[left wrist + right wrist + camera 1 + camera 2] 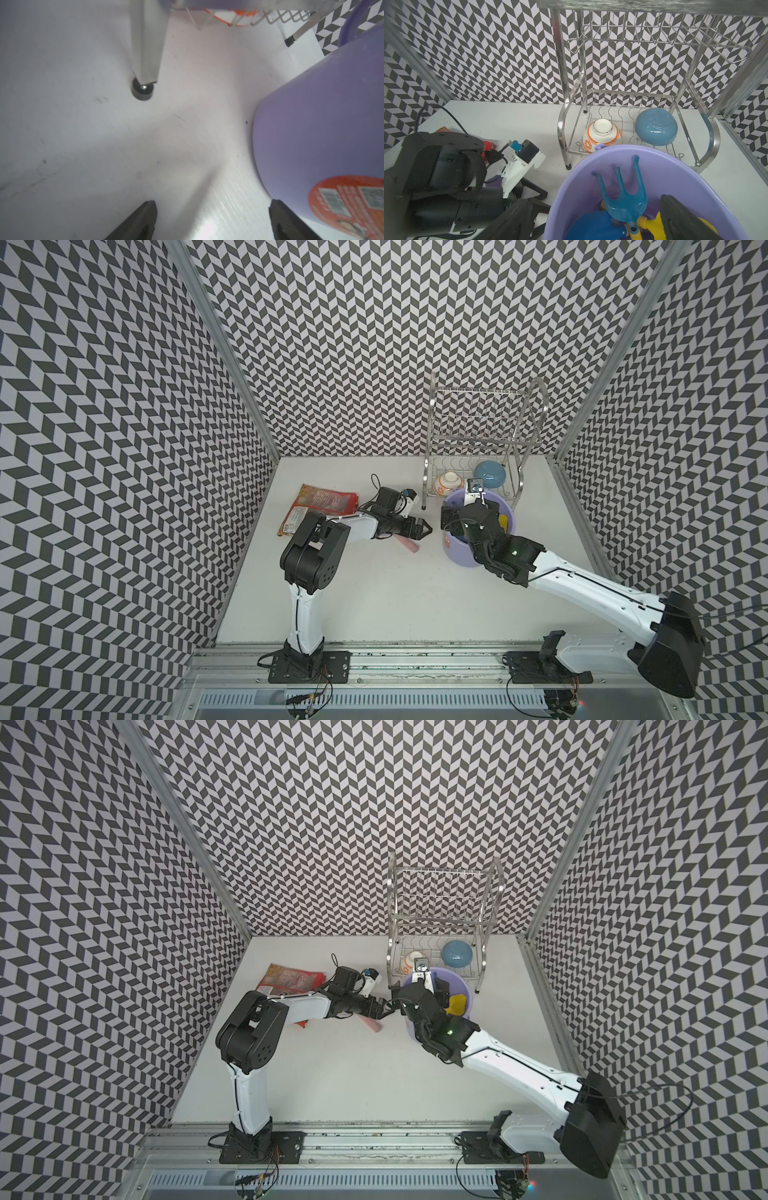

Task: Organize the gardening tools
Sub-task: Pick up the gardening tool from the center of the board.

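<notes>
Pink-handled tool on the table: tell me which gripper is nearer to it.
Left. The left gripper is right by the pink-handled tool; the right gripper straddles the rim of the lavender bucket.

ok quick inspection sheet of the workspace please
surface: white table, faint scuffs
job's things: blue rake, yellow spade, dark blue trowel in lavender bucket; pink-handled fork on table under left arm
clutter: red snack packet; dish rack holding white bowl, blue bowl
grippers: left gripper open, empty, beside bucket; right gripper open, empty, above bucket
cables: black loop at left wrist camera; leads at both arm bases
surroundings: chevron-patterned walls
</notes>
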